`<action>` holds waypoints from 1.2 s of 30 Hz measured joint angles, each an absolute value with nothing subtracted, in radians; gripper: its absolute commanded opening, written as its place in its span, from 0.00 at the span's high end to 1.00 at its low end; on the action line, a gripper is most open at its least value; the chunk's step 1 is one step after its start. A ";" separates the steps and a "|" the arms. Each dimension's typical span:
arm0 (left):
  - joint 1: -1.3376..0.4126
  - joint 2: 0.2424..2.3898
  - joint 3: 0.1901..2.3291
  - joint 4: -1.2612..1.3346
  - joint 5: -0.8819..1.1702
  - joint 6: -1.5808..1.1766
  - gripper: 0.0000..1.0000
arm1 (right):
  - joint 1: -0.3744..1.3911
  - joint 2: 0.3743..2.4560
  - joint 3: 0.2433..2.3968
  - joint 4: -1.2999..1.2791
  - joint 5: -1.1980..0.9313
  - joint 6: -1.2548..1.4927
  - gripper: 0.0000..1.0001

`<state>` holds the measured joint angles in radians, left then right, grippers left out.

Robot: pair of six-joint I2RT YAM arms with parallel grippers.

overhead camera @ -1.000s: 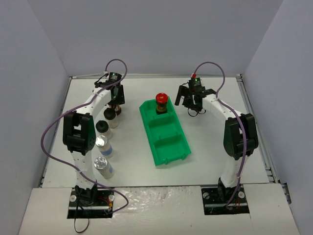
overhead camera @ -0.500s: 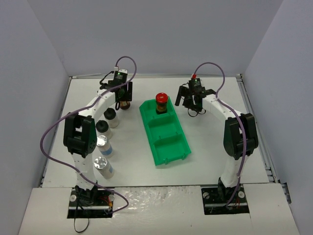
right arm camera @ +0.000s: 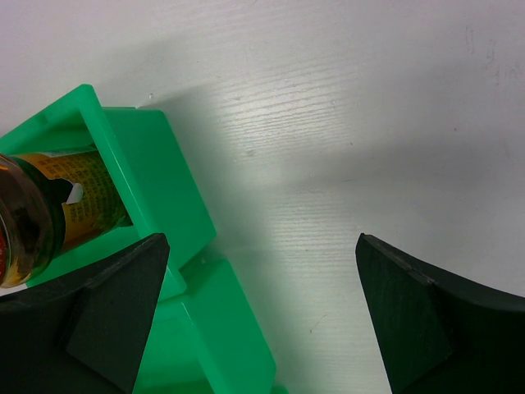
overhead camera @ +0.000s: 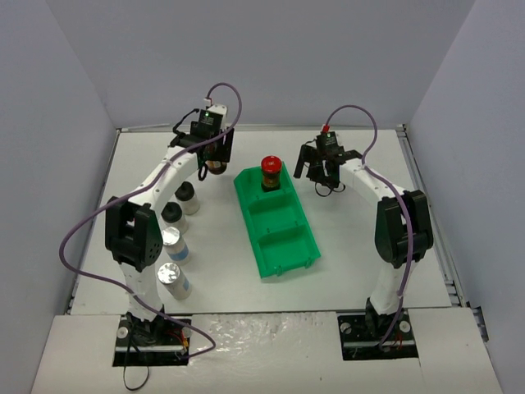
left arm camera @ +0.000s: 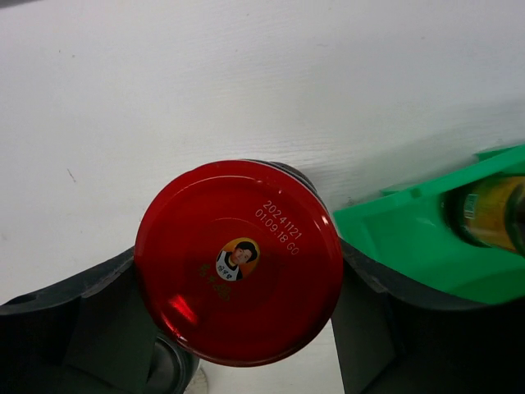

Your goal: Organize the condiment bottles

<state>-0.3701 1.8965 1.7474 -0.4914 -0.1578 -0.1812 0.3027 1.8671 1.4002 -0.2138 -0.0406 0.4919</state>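
Left gripper [overhead camera: 215, 159]: jaws clamped on a red-capped jar [left arm camera: 238, 261], apparently clear of the surface, beside the far end of the green bin [overhead camera: 305, 223]. Second red-capped jar [overhead camera: 270, 172] stands upright in the far compartment. Right gripper [right arm camera: 262, 305]: jaws wide, empty.

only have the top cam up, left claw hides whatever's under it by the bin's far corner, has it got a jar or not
Observer: Yes, the left wrist view shows a red-capped jar inside the left claw, its fingers against the cap on both sides.
Operator: how near is the bin
Observer: On that view the green bin corner lies right beside the jar's cap; touching or not, I cannot tell.
Operator: and the right claw
Observer: Right wrist view shows the right claw open, nothing between its fingers.
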 measured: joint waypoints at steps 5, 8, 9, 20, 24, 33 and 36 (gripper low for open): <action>-0.429 1.881 1.816 -0.529 -0.157 -0.157 1.00 | 0.303 1.864 1.400 -0.214 -0.039 0.492 0.05; -0.460 1.870 1.846 -0.554 -0.152 -0.156 1.00 | 0.303 1.858 1.400 -0.214 -0.037 0.492 0.05; -0.467 1.868 1.850 -0.560 -0.150 -0.156 1.00 | 0.303 1.855 1.400 -0.214 -0.036 0.492 0.05; -0.508 1.863 1.856 -0.625 -0.131 -0.155 1.00 | 0.303 1.818 1.400 -0.214 -0.002 0.492 0.04; -0.536 1.866 1.857 -0.627 -0.129 -0.152 1.00 | 0.303 1.796 1.400 -0.214 0.011 0.492 0.04; -0.569 1.912 1.857 -0.629 -0.112 -0.153 1.00 | 0.294 1.765 1.395 -0.214 0.024 0.493 0.03; -0.569 1.922 1.856 -0.625 -0.109 -0.153 1.00 | 0.282 1.752 1.385 -0.215 0.025 0.493 0.03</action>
